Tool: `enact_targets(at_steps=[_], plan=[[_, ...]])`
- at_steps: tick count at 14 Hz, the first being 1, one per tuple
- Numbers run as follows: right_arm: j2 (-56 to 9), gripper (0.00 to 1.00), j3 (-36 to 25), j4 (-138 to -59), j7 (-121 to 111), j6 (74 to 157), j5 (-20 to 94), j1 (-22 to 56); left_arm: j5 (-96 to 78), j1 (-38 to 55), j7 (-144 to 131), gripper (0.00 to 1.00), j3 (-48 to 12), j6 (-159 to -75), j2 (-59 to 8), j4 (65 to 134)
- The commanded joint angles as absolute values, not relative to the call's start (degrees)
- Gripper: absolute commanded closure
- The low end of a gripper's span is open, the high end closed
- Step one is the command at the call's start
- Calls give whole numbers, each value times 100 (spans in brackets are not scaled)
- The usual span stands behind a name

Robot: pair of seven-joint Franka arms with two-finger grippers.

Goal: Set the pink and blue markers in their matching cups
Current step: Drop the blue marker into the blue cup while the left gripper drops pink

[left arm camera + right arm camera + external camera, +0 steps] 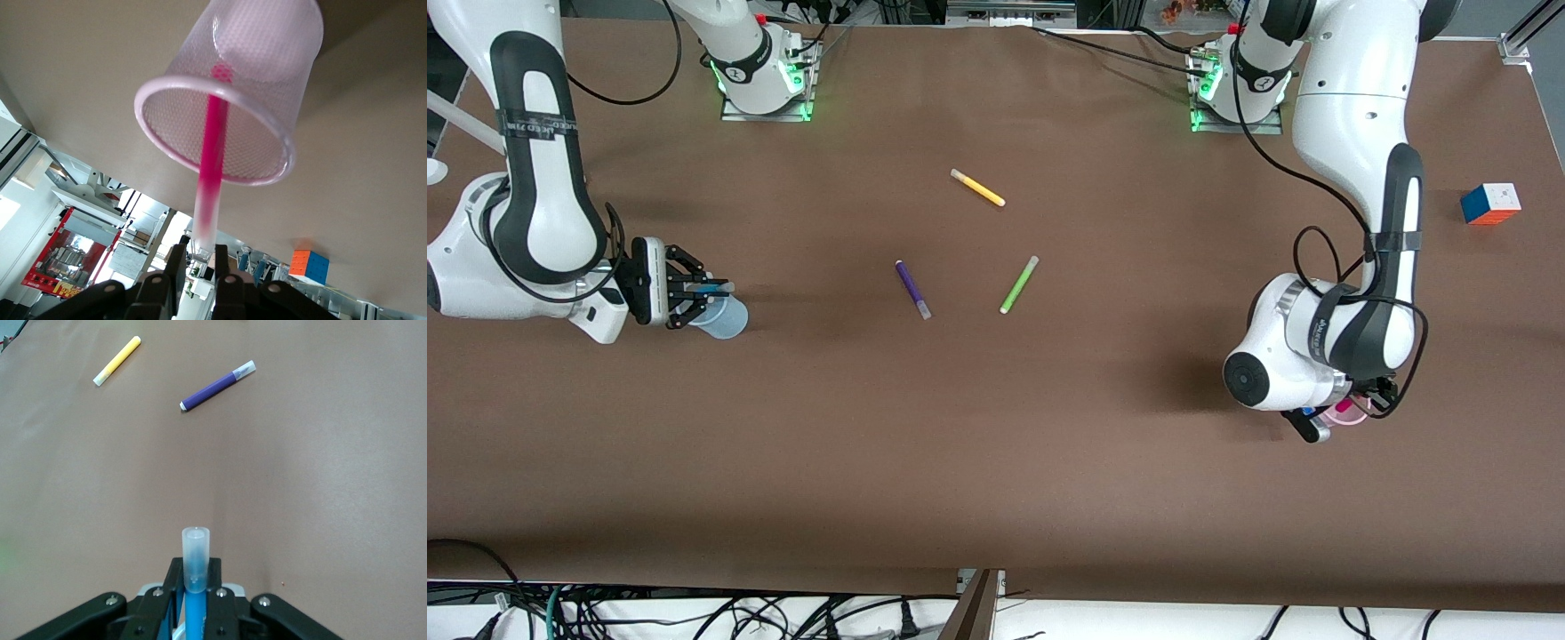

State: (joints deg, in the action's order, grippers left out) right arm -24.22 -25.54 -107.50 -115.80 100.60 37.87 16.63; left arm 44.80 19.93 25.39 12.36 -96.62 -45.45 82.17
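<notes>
1. Here, the right claw (710,289) pinches the blue marker (195,583) over the pale blue cup (722,316) at the right arm's end of the bench (996,462).
2. The left claw (199,261) has let go of the pink marker (212,157), whose tip sits inside the pink cup (233,100) at the left arm's end.
3. Mid-bench lie a purple pen (912,289), a green pen (1019,284) and a yellow pen (977,188).
4. A colour cube (1489,204) sits near the left arm.

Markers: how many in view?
5: yellow, purple and green lie mid-table; blue in right gripper; pink released by left gripper, entering pink cup.
</notes>
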Motion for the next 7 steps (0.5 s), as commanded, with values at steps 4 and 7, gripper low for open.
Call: enact_targets(at_steps=[4, 7], plan=[[-2399, 0, -2540, -10408, -11016, 9765, 3990, 1433, 3844, 1969, 2268, 0, 1213, -9659, -4317, 8112], [-2382, 0, -2566, -9855, -9507, 9178, 3859, 1415, 2703, 1907, 2241, 0, 1257, -9633, -3825, 8086]])
